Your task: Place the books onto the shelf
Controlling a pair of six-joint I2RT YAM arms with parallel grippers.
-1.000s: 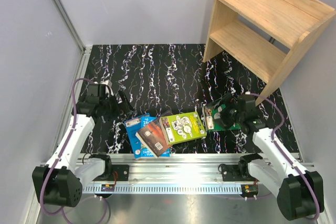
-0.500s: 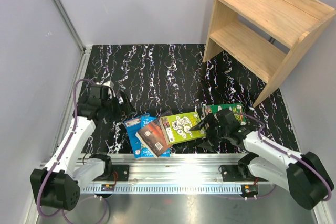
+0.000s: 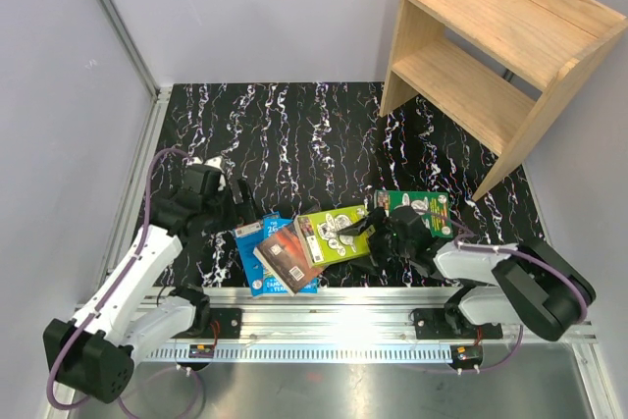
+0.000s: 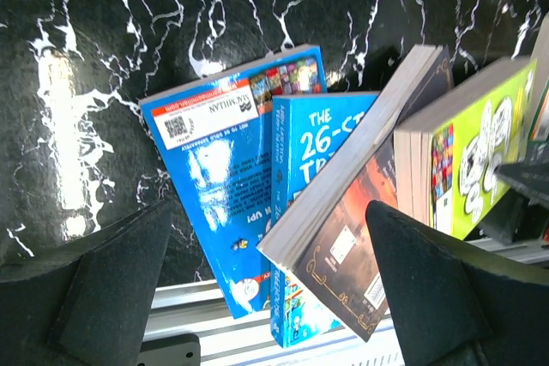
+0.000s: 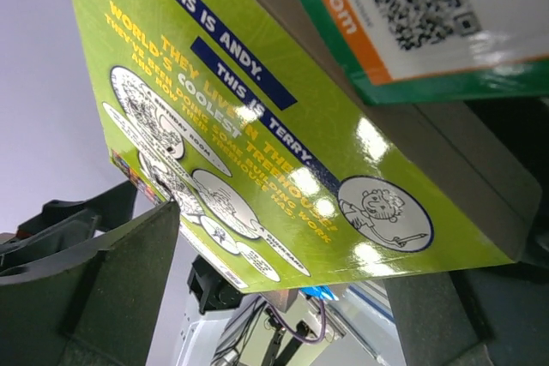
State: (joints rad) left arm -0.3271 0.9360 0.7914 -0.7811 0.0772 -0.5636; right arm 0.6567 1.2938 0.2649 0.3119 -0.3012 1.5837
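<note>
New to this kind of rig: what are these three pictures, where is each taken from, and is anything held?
These are two robot arms bolted at the near edge of a black marbled table. Each ends in a two-finger tool. The wide picture comes from a fixed camera above and behind the arms. The other two come from small cameras on the wrists, so the dark shapes in their lower corners are that arm's own fingers. On the table lie books: blue ones, a brown-red one resting on them, a lime green one and a dark green one. A wooden shelf stands far right, holding no books. The left tool is open beside the blue books. The right tool is open, close against the lime green book. Neither holds anything.
</note>
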